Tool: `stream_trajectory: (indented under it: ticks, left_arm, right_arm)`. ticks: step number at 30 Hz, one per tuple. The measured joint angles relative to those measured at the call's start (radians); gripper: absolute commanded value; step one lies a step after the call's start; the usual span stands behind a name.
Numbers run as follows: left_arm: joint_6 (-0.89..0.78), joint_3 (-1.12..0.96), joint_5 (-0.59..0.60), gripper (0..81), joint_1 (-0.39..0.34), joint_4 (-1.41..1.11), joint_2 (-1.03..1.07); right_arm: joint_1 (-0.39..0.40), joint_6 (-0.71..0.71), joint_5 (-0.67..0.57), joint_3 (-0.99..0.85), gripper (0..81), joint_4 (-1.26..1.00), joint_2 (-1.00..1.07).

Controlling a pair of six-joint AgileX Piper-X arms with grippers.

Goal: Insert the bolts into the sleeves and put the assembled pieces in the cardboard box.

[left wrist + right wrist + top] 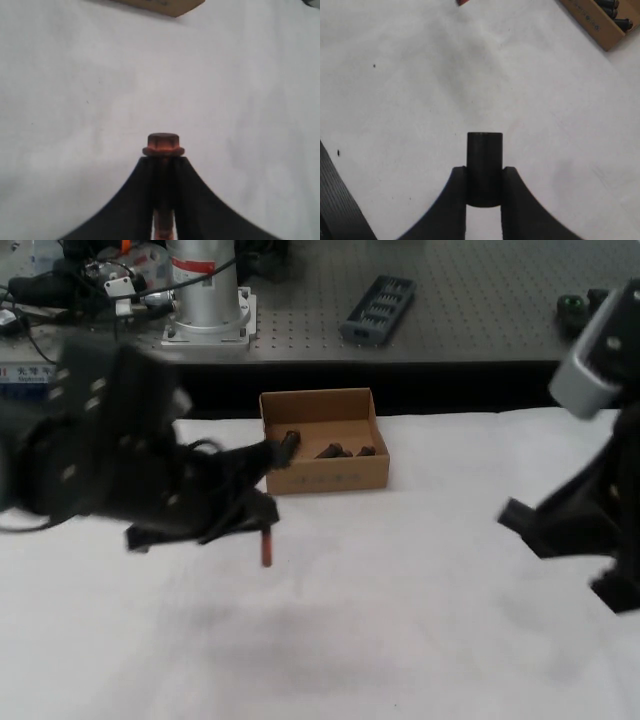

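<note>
One copper-coloured bolt sits clamped in the left gripper. The two fingers are closed tight on its shank, and the flanged hex head stands just clear of the fingertips. In the high view the bolt hangs shank-down from that gripper, above the white cloth and not touching it, just in front of the near left corner of the cardboard box.

One dark sleeve is pinched between the narrowly spread fingers of the right gripper, and about half its length pokes out past the tips. That arm holds it over the cloth on the right side, well apart from the bolt.

The single box stands open-topped near the far edge of the cloth. Four dark pieces lie inside it (whether each is a bolt-and-sleeve pair cannot be told).

A broad stretch of bare cloth lies between the two arms and in front of the box. Beyond the cloth's far edge is a perforated metal table with one metal post base and one dark ribbed holder.
</note>
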Motion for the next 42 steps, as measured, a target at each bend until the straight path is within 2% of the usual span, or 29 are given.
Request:
stream_trajectory:
  ticks: [6, 9, 14, 17, 28, 36, 42]
  left_arm:
    - [-0.108, 0.228, 0.059, 0.6, 0.056, -0.277, -0.202]
    - [-0.197, 0.313, 0.137, 0.6, 0.091, -0.460, -0.267]
    - [-0.285, 0.349, 0.276, 0.6, 0.136, -0.707, -0.287]
    - [-0.302, 0.349, 0.306, 0.6, 0.144, -0.755, -0.287]
    - [-0.289, 0.352, 0.391, 0.6, 0.145, -0.851, -0.289]
    - [-0.289, 0.318, 0.382, 0.6, 0.145, -0.850, -0.289]
    - [-0.289, 0.277, 0.361, 0.6, 0.145, -0.839, -0.289]
  right_arm:
    - [0.000, 0.131, -0.258, 0.002, 2.2, -0.112, 0.076]
    - [0.000, 0.192, -0.367, 0.001, 2.2, -0.199, 0.122]
    - [0.000, 0.316, -0.510, 0.001, 2.2, -0.341, 0.192]
    - [0.000, 0.363, -0.562, 0.001, 2.2, -0.400, 0.223]
    - [0.107, 0.389, -0.585, 0.001, 2.2, -0.502, 0.237]
    - [0.108, 0.392, -0.533, 0.001, 2.2, -0.506, 0.237]
    - [0.108, 0.447, -0.511, 0.001, 2.2, -0.547, 0.237]
